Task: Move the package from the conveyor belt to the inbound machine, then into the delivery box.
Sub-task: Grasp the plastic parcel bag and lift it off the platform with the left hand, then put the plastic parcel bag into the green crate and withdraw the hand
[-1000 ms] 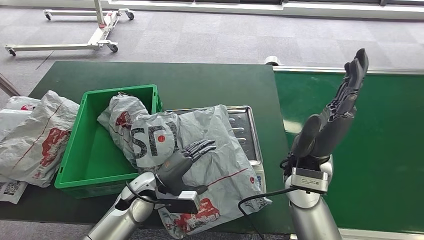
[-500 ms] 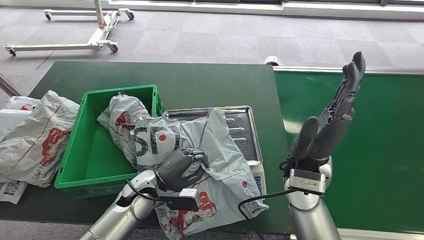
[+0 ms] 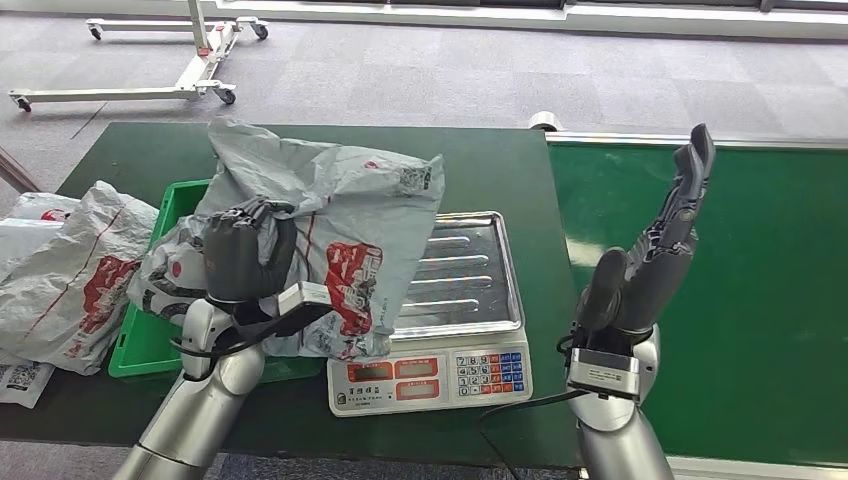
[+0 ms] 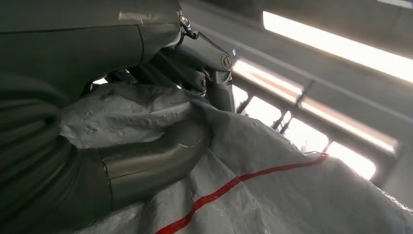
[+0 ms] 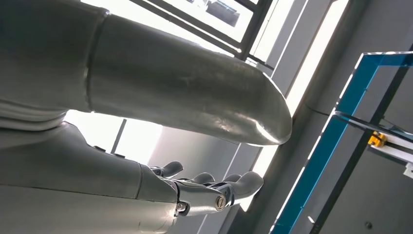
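Observation:
My left hand (image 3: 240,258) grips a grey plastic package (image 3: 335,235) with red print and holds it up in the air, over the green delivery box (image 3: 150,330) and the left edge of the scale. In the left wrist view the thumb and fingers (image 4: 146,161) clamp the crumpled grey package (image 4: 272,190). The inbound machine is a scale with a bare steel pan (image 3: 465,270) and a keypad front (image 3: 430,375). My right hand (image 3: 655,265) is raised over the conveyor belt (image 3: 760,300), fingers straight and apart, holding nothing; it shows against the ceiling as the right hand (image 5: 195,192).
Another grey package (image 3: 170,275) lies in the green box, mostly hidden behind the lifted one. More packages (image 3: 65,270) are piled on the dark green table (image 3: 420,165) at the left. A white wheeled frame (image 3: 150,60) stands on the floor beyond.
My left hand closed on the package lying on the scale and lifted it up and left, leaving the pan bare. The right hand stayed raised, shifting slightly.

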Controlling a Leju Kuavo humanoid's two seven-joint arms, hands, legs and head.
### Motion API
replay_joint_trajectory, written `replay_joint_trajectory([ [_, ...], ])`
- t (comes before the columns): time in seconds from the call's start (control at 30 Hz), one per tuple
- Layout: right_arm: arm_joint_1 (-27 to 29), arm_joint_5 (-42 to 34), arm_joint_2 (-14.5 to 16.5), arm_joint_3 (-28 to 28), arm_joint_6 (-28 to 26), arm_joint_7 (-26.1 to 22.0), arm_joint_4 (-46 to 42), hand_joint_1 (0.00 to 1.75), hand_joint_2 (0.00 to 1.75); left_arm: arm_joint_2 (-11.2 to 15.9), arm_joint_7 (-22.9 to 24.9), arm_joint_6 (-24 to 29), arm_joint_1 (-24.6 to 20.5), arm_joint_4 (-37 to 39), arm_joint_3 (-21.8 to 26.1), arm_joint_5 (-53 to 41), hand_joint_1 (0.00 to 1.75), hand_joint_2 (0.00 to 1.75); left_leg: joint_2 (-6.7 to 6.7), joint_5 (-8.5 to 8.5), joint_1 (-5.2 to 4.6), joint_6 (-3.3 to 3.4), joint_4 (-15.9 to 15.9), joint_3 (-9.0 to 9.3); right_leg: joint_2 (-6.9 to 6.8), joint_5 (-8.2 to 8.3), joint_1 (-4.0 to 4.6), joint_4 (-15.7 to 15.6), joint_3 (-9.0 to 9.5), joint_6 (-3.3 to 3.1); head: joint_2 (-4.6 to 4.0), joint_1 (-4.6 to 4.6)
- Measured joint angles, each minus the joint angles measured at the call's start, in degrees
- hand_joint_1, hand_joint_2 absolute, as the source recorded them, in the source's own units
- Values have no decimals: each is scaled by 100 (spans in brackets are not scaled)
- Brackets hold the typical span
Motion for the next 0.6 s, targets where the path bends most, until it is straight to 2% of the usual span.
replay_joint_trajectory([
  [0.1, 5, 31, 1, -1, 0, -55, 0, 0, 0, -9, 133, 532, -93, -62, 504, -715, 175, 175, 1, 0, 0, 0, 0, 1, 0, 0, 0, 0, 0, 0, 0, -1],
  [0.17, 17, 63, 3, -5, 0, -87, 0, 0, 0, -49, 415, 644, -169, -29, 890, -1717, 175, 175, 0, 1, 0, 1, 0, 1, -2, 0, -1, 0, 0, 0, 0, -1],
  [0.23, 37, 90, 10, -15, 0, -97, 0, 0, 0, -81, 1044, 601, -317, 225, 1211, -2898, 175, 175, -1, 2, -1, 2, 0, 1, -4, 0, -3, 0, 0, 0, 0, -1],
  [0.3, 52, 89, 19, -22, 0, -97, 0, 0, 0, -75, 1777, 394, -532, 689, 1378, -3595, 175, 175, 2, 4, -1, 3, 0, 1, -3, 3, -3, 0, 0, -2, 0, -1],
  [0.4, 59, 62, 27, -22, 0, -73, 0, 0, 0, -31, 2437, -41, -893, 1561, 1496, -3589, 175, 175, 6, 9, -1, -1, 0, 1, 0, 10, -2, 0, -2, -6, 0, -1],
  [0.47, 59, 84, 36, -22, 0, -28, -1, 0, 0, -1, 2589, -133, -1105, 2137, 1582, -3390, 175, 175, 5, 12, 0, -4, 0, 1, 2, 11, -1, 0, -3, -7, 0, -1],
  [0.5, 59, 108, 42, -22, 0, 4, -2, 0, 0, 12, 2647, -150, -1200, 2409, 1627, -3304, 168, 175, 4, 14, 0, -5, 0, 1, 3, 11, -1, 1, -3, -7, 0, -1],
  [0.57, 58, 170, 58, -21, 0, 66, -5, 0, 0, 33, 2748, -152, -1367, 2879, 1714, -3200, 81, 175, 4, 16, 0, -6, 0, 0, 3, 12, 0, 2, -3, -7, 0, -1],
  [0.6, 58, 197, 66, -20, 0, 93, -7, 0, 0, 40, 2809, -150, -1439, 3082, 1758, -3169, 38, 131, 4, 16, 0, -6, 0, 0, 2, 12, 0, 2, -3, -7, 0, -1],
])
